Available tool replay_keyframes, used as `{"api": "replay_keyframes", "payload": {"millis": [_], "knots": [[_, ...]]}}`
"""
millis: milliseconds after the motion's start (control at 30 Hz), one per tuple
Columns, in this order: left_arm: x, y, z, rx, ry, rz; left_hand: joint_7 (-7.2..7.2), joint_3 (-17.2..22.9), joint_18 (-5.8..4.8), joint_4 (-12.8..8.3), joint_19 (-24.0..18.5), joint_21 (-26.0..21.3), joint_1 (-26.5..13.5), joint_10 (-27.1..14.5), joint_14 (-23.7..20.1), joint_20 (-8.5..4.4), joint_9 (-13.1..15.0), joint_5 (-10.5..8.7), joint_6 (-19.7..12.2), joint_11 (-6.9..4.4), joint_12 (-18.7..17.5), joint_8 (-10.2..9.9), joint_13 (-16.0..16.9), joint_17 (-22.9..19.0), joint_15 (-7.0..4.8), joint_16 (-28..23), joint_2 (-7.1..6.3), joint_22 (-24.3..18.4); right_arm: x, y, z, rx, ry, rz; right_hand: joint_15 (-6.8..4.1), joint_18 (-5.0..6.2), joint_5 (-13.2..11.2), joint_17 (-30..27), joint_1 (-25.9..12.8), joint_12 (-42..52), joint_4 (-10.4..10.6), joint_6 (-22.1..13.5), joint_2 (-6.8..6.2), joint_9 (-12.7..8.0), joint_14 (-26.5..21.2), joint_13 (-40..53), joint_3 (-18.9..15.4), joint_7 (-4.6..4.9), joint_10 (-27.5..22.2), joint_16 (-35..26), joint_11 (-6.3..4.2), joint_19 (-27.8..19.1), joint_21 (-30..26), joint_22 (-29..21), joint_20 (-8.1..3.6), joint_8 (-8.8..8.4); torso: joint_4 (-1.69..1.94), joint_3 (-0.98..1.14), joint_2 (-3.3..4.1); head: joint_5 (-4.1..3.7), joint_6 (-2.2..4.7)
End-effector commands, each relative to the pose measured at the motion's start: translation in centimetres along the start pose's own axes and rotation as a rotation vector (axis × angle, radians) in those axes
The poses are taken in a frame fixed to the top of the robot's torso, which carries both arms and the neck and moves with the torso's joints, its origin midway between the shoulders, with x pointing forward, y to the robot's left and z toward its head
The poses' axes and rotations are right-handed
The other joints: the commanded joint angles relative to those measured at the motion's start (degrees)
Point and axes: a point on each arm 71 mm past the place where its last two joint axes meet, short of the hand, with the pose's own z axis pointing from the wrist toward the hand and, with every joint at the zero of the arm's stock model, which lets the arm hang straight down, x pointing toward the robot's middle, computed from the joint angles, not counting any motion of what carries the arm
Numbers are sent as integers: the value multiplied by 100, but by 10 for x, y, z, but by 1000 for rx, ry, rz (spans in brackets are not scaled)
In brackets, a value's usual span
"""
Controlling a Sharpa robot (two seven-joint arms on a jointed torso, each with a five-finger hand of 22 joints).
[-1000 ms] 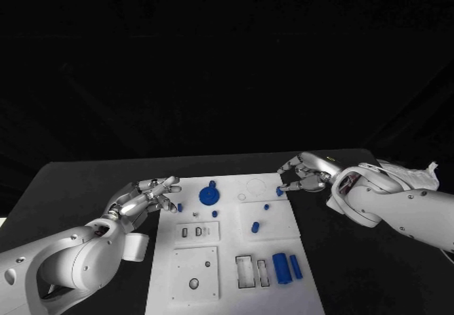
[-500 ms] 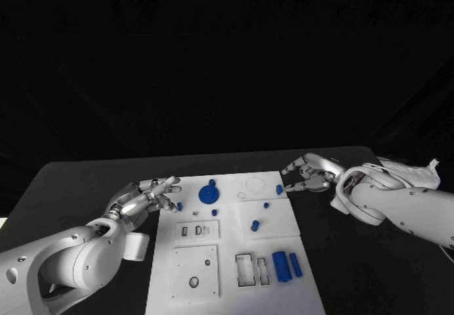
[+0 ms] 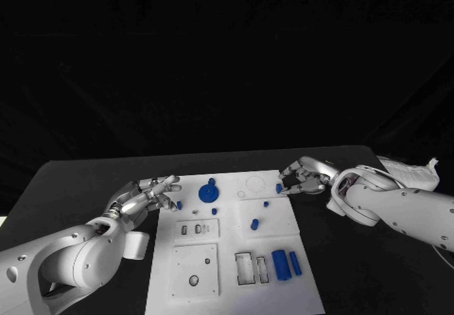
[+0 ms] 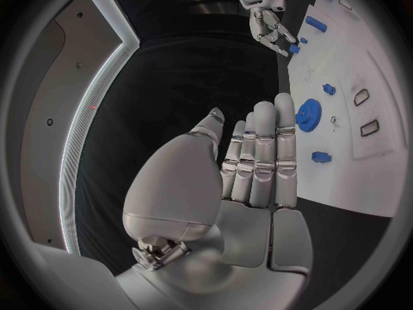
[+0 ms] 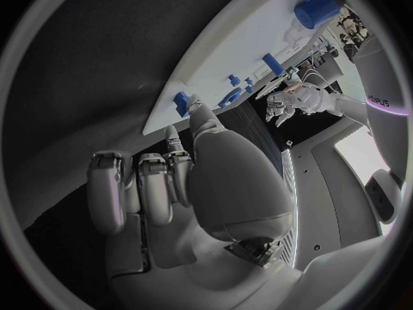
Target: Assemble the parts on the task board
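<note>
A white task board lies mid-counter, carrying small blue parts. At its far right corner, the right robot hand curls its fingers around a small blue part; whether it pinches it is unclear. The left robot hand hovers beside the board's left edge, fingers straight, holding nothing.

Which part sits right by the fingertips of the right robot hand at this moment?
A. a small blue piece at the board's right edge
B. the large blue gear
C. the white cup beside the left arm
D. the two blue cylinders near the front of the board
A: the right robot hand has its fingertips at the small blue piece on the right edge of the task board.
</note>
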Motion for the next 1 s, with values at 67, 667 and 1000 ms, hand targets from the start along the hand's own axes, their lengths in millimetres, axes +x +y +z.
{"api": "replay_keyframes", "payload": {"millis": [67, 667, 1000], "knots": [[2, 0, 0, 6, 21, -10, -4, 36, 67, 0, -49, 28, 17, -35, -51, -2, -10, -4, -37, -9, -37, -26, -5, 8, 1, -27, 15, 5, 5, 3, 2, -20, 30, -14, -8, -72, 0, 1444, 8, 35, -26, 80, 81, 8, 584, 977, 43, -10, 147, 26, -26, 156, 40, 413, 9, 25, 3, -4, -3, 4, 0], [2, 0, 0, 5, 20, -10, -4, 36, 67, 0, -49, 28, 17, -35, -51, -2, -10, -4, -37, -9, -37, -26, -5, 8, 1, -27, 15, 5, 17, 9, 12, -33, 66, -3, -69, -82, -146, 1480, 107, 93, -139, 340, 326, -6, 592, 1022, 358, -80, 193, 43, -93, 176, 64, 463, -47, 21, 0, -3, -4, 15, -20], [2, 0, 0, 4, 20, -10, -4, 36, 67, 0, -49, 28, 17, -35, -51, -2, -10, -4, -37, -9, -37, -26, -5, 8, 1, -27, 15, 5, 18, 8, 12, -23, 73, -8, -80, -85, -155, 1492, 115, 109, -169, 388, 346, -9, 594, 1035, 428, -95, 205, 49, -106, 183, 71, 478, -59, 20, -6, 0, -5, 8, -27]]}}
